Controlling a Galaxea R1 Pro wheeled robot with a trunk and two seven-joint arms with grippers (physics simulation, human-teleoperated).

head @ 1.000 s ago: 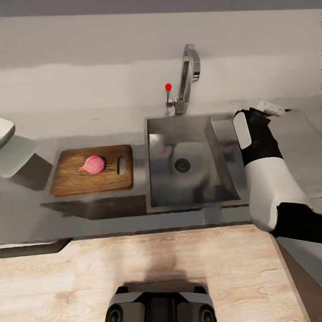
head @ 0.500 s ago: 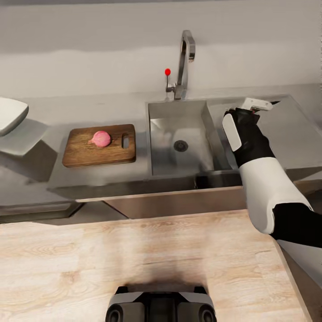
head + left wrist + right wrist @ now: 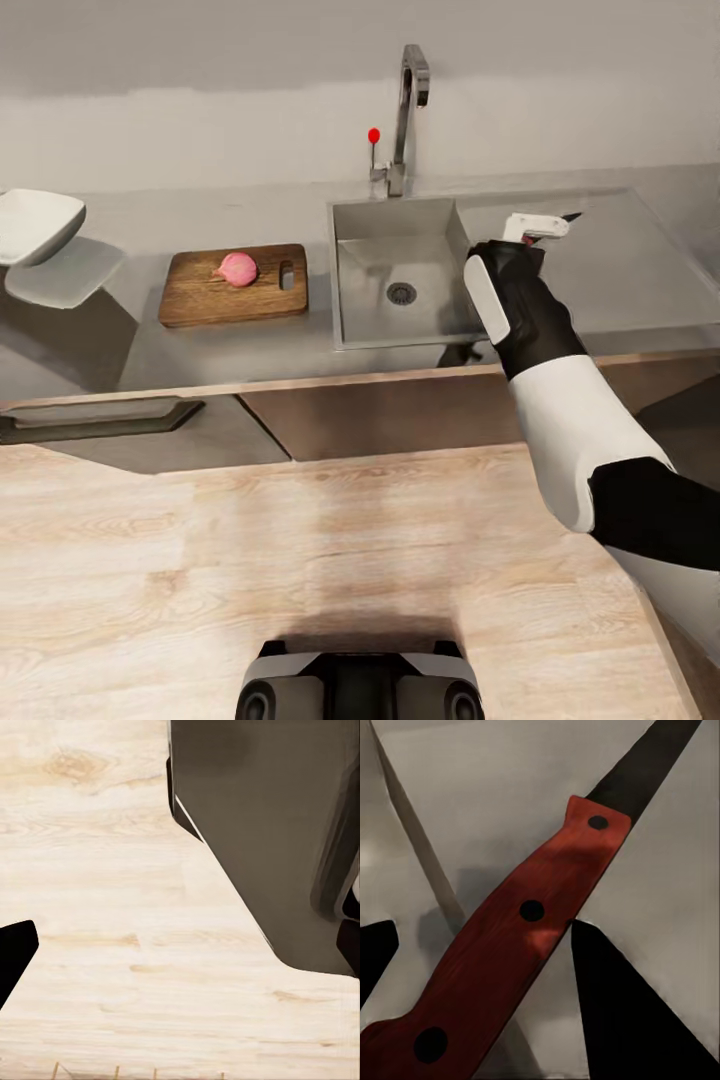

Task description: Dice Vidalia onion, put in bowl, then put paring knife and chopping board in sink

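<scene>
The pinkish Vidalia onion (image 3: 238, 268) rests on the brown chopping board (image 3: 228, 290), on the grey countertop (image 3: 250, 345) to the left of the steel sink (image 3: 350, 300). My right gripper (image 3: 540, 228) hovers over the drainboard (image 3: 610, 270) just right of the basin, shut on the paring knife. In the right wrist view the knife's red handle (image 3: 510, 960) lies between the black fingers (image 3: 622, 1012) and the dark blade (image 3: 649, 761) points away. The white bowl (image 3: 38, 222) stands at the far left. My left gripper (image 3: 180, 952) is open over the wooden floor.
A chrome faucet (image 3: 408, 95) with a red-tipped lever (image 3: 373, 136) stands behind the basin. Dark cabinets with a drawer handle (image 3: 90, 420) sit under the counter. Light wooden floor (image 3: 300, 560) stretches between the counter and my base (image 3: 360, 685).
The camera has pulled back from the counter, so everything looks smaller and higher. My right gripper still holds the knife over the drainboard. The onion has stayed on the board.
</scene>
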